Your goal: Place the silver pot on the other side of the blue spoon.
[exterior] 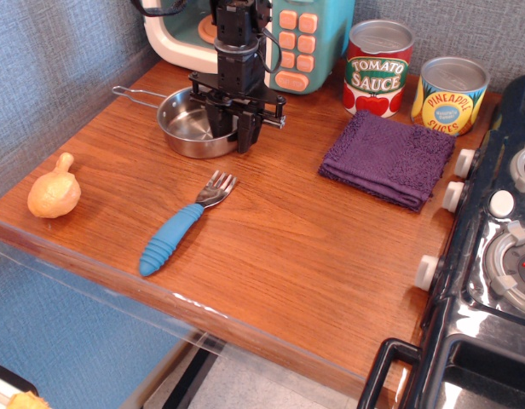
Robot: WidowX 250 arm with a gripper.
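The silver pot stands at the back left of the wooden counter, its thin wire handle pointing left. My gripper points straight down at the pot's right rim, one finger inside the bowl and the other outside, jaws closed narrowly on the rim. The pot rests on the counter. The blue spoon lies in front of the pot, ribbed blue handle toward the front left, silver tined head toward the pot.
A tan gourd-shaped toy lies at the left edge. A folded purple cloth lies at the right, with tomato sauce and pineapple cans behind it. A toy microwave stands behind the pot. A stove borders the right.
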